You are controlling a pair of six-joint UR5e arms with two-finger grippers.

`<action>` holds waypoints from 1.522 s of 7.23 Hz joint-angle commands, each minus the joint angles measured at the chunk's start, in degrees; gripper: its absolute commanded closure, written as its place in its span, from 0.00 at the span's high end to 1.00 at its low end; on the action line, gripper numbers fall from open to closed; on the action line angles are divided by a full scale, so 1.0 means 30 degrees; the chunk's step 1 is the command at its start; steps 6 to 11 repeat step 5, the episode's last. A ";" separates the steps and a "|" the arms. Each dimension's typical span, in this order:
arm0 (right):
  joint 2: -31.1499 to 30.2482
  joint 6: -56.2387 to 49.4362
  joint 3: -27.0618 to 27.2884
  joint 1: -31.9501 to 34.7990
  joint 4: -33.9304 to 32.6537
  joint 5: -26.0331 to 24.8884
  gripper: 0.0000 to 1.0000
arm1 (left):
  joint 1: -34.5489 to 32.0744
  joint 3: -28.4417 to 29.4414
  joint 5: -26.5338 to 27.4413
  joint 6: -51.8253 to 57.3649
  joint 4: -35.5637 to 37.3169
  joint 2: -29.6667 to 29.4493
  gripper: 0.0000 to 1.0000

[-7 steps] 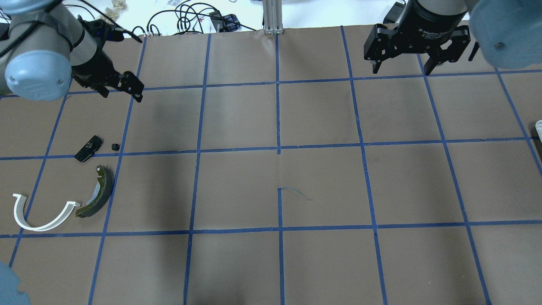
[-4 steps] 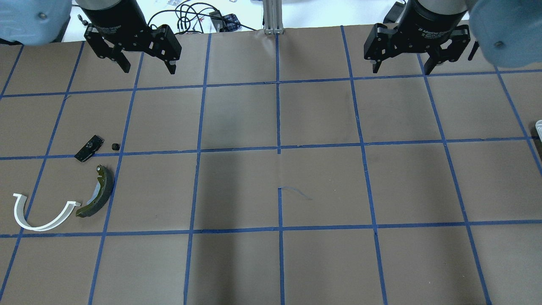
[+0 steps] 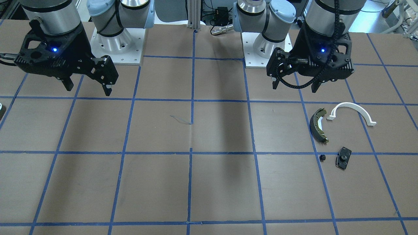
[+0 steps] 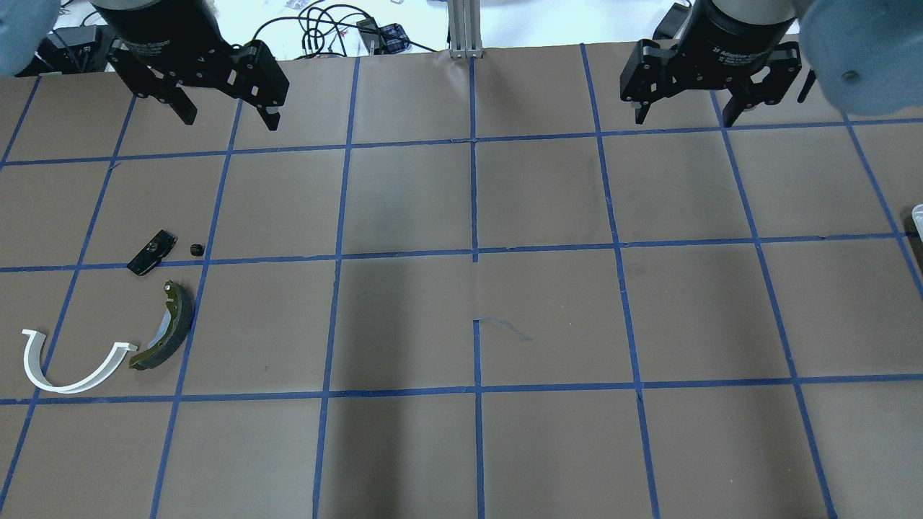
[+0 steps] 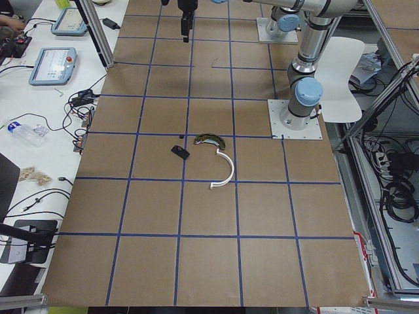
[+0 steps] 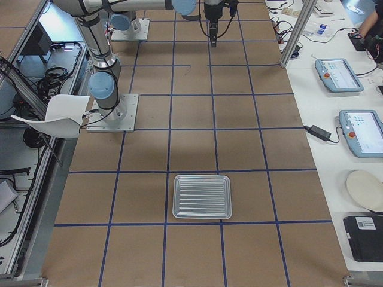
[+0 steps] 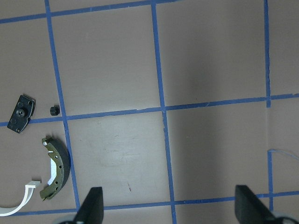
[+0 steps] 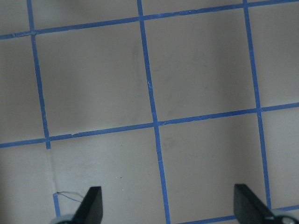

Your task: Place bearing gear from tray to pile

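Observation:
The small black bearing gear [image 4: 195, 249] lies on the table beside the flat black plate [image 4: 151, 252]; it also shows in the left wrist view [image 7: 53, 110] and the front view [image 3: 322, 158]. The pile's olive-and-black brake shoe [image 4: 167, 328] and white arch [image 4: 68, 367] lie just nearer me. The silver tray [image 6: 202, 196] stands at the table's right end with nothing showing in it. My left gripper [image 4: 229, 119] is open and empty, high over the far left of the table, away from the pile. My right gripper [image 4: 683, 121] is open and empty at the far right.
Cables [image 4: 317, 29] and an aluminium post [image 4: 465, 29] lie beyond the table's far edge. The brown table [image 4: 476, 310] is marked with a blue tape grid. Side benches with pendants [image 6: 339, 75] stand past it.
My left arm has swung up and away from the pile, its gripper turned to face down near the far edge, still open. The gear and pile have not moved. The right arm is still.

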 commanded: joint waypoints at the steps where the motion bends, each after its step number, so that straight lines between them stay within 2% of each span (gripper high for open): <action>1: 0.0059 -0.0028 -0.0001 0.0000 -0.0004 -0.0001 1.00 | 0.0027 -0.0881 0.0023 0.0042 0.0285 0.0329 1.00; 4: 0.0089 0.0001 0.0028 0.0000 0.0025 -0.0001 1.00 | 0.0901 -0.1120 -0.0094 0.0304 0.0288 0.0595 1.00; 11: 0.0089 -0.0028 0.0028 0.0000 0.0025 -0.0001 1.00 | 0.0965 -0.1149 -0.0153 0.0016 0.0259 0.0566 1.00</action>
